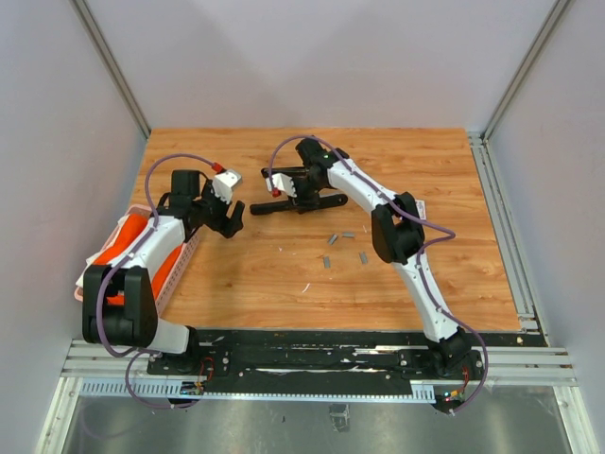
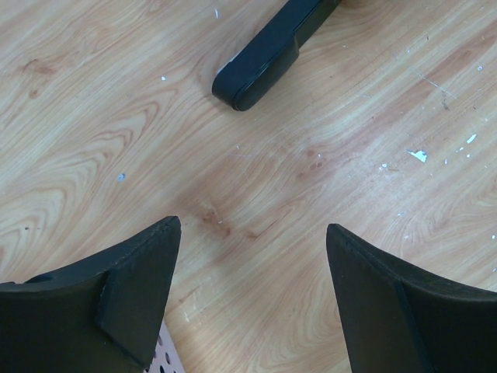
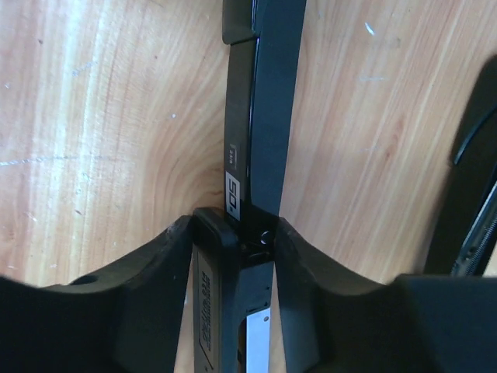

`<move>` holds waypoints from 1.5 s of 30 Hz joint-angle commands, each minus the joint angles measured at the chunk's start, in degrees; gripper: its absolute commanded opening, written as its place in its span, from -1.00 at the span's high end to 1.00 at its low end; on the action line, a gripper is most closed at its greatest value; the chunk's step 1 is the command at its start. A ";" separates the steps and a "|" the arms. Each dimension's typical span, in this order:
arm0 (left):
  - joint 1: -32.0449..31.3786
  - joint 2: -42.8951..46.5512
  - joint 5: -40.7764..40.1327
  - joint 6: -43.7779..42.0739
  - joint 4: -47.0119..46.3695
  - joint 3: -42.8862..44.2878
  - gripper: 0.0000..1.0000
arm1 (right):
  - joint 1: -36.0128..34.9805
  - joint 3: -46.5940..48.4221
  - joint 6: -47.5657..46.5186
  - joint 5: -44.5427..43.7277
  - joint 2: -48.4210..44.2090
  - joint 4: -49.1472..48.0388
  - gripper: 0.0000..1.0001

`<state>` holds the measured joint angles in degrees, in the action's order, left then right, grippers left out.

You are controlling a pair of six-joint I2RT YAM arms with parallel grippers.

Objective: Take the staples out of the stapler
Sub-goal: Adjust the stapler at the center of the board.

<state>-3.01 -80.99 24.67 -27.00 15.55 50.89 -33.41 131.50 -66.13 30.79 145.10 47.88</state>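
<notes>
Right fingers (image 3: 147,287) closed in on the stapler (image 3: 264,116), one pad against each flank near the hinge, no gap showing on either side in the wrist view. Reads as a grip by the right gripper (image 3: 233,233), though how firm cannot be told. Long axis of the stapler straight out from between the pads toward 12 o'clock in that view, so in line with the gripper, not across it. Seen from above, lying roughly 9 to 3 o'clock on the table (image 1: 284,284), held near its middle, with the free end pointing to 9 o'clock. Left fingers (image 2: 132,295) spread wide with nothing between but bare wood. Left gripper (image 2: 248,287) empty, poised above the table, with the stapler's rounded black end at about 2 to 3 o'clock from it, near but not touching. Clearly the nearer arm for that free end. Staples (image 1: 363,256) as a few small grey strips scattered on the table at about 5 o'clock from the stapler, beside the right arm's elbow, apart from both grippers. Whether more sit inside the stapler: hidden. Probably next: let go with the right, leaving the stapler on the table.
</notes>
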 commanded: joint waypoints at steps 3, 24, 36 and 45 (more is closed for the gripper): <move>0.54 2.30 0.47 -0.77 -1.97 -1.40 -0.61 | -0.77 0.37 1.55 -2.95 1.66 0.45 0.39; 0.61 3.33 -3.11 0.87 -4.71 -2.17 -0.63 | -6.79 -39.72 3.39 -31.69 -17.09 -41.80 0.70; 0.72 1.99 -3.65 2.24 -6.53 -0.37 -0.64 | -9.02 -53.23 5.69 -42.90 -19.97 -60.37 0.69; 0.63 -0.91 -4.47 4.62 -11.18 0.92 -0.64 | -10.14 -57.15 7.35 -48.93 -18.95 -70.60 0.65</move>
<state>-2.74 -80.25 20.78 -24.10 8.64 49.93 -42.59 76.25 -61.01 -14.00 124.66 -19.88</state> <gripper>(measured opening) 0.821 0.401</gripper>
